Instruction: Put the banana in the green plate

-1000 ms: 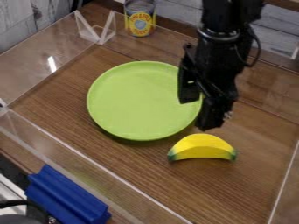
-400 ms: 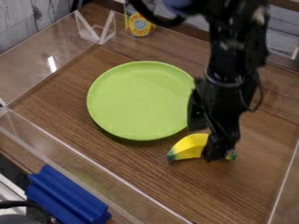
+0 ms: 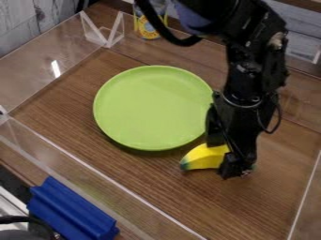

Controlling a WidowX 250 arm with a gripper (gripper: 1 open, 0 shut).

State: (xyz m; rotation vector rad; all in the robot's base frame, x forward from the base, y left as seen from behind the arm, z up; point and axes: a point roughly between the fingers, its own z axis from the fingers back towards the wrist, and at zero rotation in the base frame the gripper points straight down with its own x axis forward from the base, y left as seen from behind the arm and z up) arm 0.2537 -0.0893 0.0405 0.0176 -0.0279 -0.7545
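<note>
From my seat the black gripper (image 3: 227, 150) is now down at the banana (image 3: 201, 157), where a second ago it hung higher, over the right rim of the green plate (image 3: 150, 107) and clear of the fruit. It has dropped and slid a little toward the near right, and its fingers (image 3: 235, 163) now stand wide apart with the banana's right half hidden behind them; I can see one finger reaching the wood at the banana's right end, though I cannot tell whether either finger actually touches the fruit. The banana lies on the brown wooden table (image 3: 75, 150), just off the plate's near-right rim, in much the same spot as before, its left tip still pointing toward the plate's edge. The plate itself has not shifted and carries nothing. The blue block (image 3: 69, 214) at the near left and the yellow can (image 3: 149, 25) at the back sit where they were.
</note>
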